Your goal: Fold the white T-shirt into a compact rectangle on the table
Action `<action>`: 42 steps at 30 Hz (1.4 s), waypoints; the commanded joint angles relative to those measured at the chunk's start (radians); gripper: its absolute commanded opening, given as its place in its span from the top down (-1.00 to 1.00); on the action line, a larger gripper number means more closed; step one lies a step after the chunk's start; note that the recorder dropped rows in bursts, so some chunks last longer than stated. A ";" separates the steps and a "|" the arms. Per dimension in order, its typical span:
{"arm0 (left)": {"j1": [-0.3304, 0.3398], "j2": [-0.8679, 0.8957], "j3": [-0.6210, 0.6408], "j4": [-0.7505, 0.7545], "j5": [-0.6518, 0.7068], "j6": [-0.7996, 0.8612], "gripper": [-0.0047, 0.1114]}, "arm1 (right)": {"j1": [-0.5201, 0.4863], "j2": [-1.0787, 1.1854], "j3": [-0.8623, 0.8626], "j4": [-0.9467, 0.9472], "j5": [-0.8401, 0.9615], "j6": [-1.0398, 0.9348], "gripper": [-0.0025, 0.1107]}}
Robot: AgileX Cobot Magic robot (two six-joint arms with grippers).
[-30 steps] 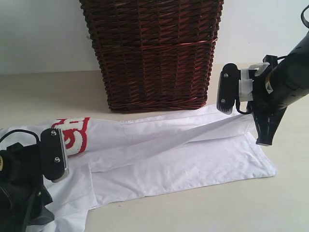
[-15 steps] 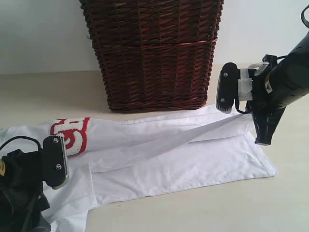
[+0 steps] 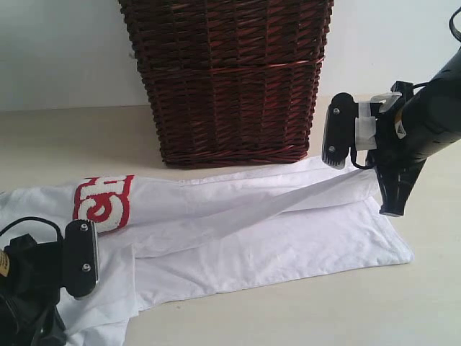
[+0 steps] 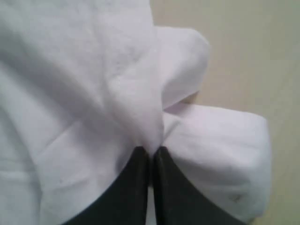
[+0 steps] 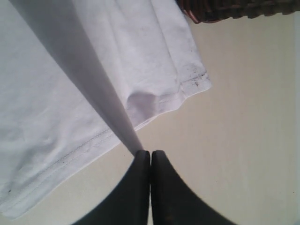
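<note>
The white T-shirt (image 3: 274, 231) lies stretched across the table (image 3: 302, 317), its red-outlined lettering (image 3: 101, 202) at the left end. At the front left corner my left gripper (image 4: 151, 151) is shut, with a bunch of the shirt's cloth (image 4: 140, 108) pinched at its tips. On the right, my right gripper (image 5: 150, 153) hangs a little above the table and is shut on a corner of the shirt. A taut fold (image 3: 317, 196) runs from that corner back across the shirt. In the exterior view my right gripper (image 3: 392, 209) stands over the shirt's right end.
A tall dark brown wicker basket (image 3: 230, 79) stands right behind the shirt at the middle back. A pale wall (image 3: 65, 50) rises behind the table. The left arm's body (image 3: 36, 288) covers the shirt's front left corner.
My left gripper has sunk toward the front left corner and closed on the cloth, uncovering more of the lettering. The right gripper and its lifted fold have stayed put.
</note>
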 commanded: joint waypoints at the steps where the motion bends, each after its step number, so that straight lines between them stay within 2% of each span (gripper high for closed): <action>1: -0.006 -0.034 -0.053 0.014 0.073 -0.003 0.92 | -0.001 -0.010 0.001 0.003 -0.006 0.000 0.96; 9: -0.006 -0.054 -0.098 0.061 0.226 -0.007 0.92 | -0.001 -0.034 0.001 0.003 -0.008 0.000 0.96; 19: -0.006 -0.079 -0.128 0.061 0.249 -0.007 0.92 | -0.001 -0.072 0.001 0.003 -0.004 -0.003 0.96; 28: -0.006 -0.107 -0.168 0.064 0.389 -0.007 0.92 | 0.003 -0.078 0.001 0.015 -0.002 -0.003 0.96; 31: -0.006 -0.107 -0.168 0.066 0.392 -0.007 0.92 | 0.030 -0.109 0.001 0.025 0.015 -0.003 0.96; 37: -0.006 -0.107 -0.168 0.085 0.385 -0.007 0.92 | 0.109 -0.208 0.001 0.056 0.179 -0.050 0.96; 42: -0.006 -0.107 -0.168 0.100 0.382 -0.007 0.92 | 0.146 -0.259 0.001 0.280 0.434 -0.300 0.96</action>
